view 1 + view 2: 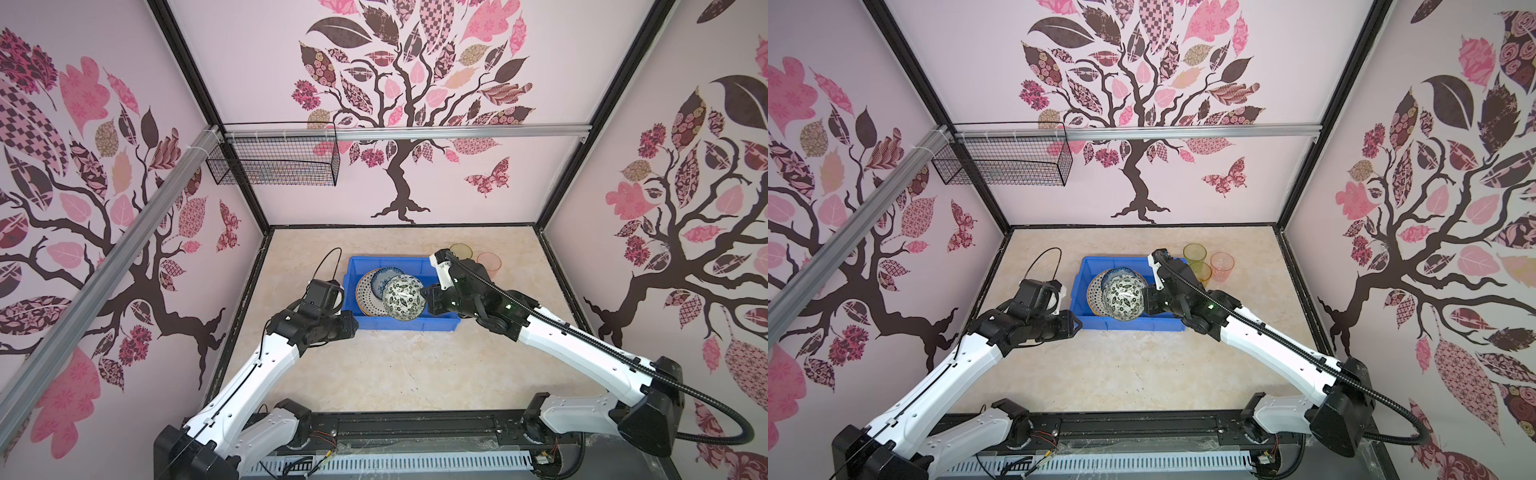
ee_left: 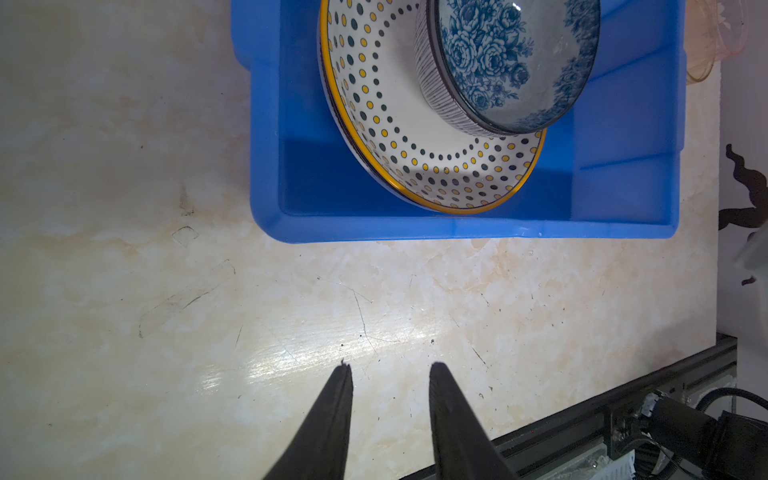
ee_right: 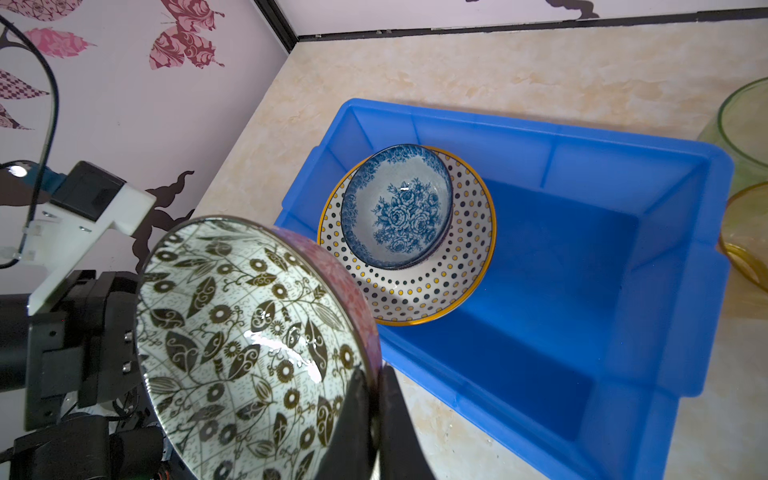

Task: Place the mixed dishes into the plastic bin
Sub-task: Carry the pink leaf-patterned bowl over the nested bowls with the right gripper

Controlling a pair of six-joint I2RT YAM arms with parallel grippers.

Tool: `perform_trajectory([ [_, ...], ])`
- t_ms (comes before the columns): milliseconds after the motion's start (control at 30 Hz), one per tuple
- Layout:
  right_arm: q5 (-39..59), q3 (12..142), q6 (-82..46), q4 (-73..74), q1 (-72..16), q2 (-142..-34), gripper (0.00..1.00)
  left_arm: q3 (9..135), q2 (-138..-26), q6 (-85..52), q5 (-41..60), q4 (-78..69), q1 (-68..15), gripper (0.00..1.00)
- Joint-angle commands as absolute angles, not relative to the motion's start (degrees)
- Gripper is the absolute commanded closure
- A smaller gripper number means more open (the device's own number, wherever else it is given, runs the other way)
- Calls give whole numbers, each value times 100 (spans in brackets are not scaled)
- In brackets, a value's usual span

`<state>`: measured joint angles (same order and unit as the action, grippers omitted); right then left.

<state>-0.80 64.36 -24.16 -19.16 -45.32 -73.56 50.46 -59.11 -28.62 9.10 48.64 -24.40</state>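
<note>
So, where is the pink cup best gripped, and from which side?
Probably its rim wall, from above, with one finger inside and one outside: the pink cup stands upright with its mouth open, and the amber cup stands close beside it.

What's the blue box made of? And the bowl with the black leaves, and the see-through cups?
The blue box looks like plastic: smooth, evenly coloured, with moulded ribs in its walls. The leafy bowl looks like glazed ceramic: its printed inside shows shiny highlights. The cups are see-through yellow and pink, so glass or clear plastic; I cannot tell which.
</note>
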Motion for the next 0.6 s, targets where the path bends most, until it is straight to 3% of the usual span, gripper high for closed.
perform_trajectory([
  [0, -69, 6828, -2325, -1569, -4562, -7561, 100, 5035, -5858, -2786, 844, 4870, -2445, 65],
  [567, -219, 7358, -2020, -1425, -4568, -8347, 100, 4974, -5837, -2716, 756, 4878, -2435, 65],
])
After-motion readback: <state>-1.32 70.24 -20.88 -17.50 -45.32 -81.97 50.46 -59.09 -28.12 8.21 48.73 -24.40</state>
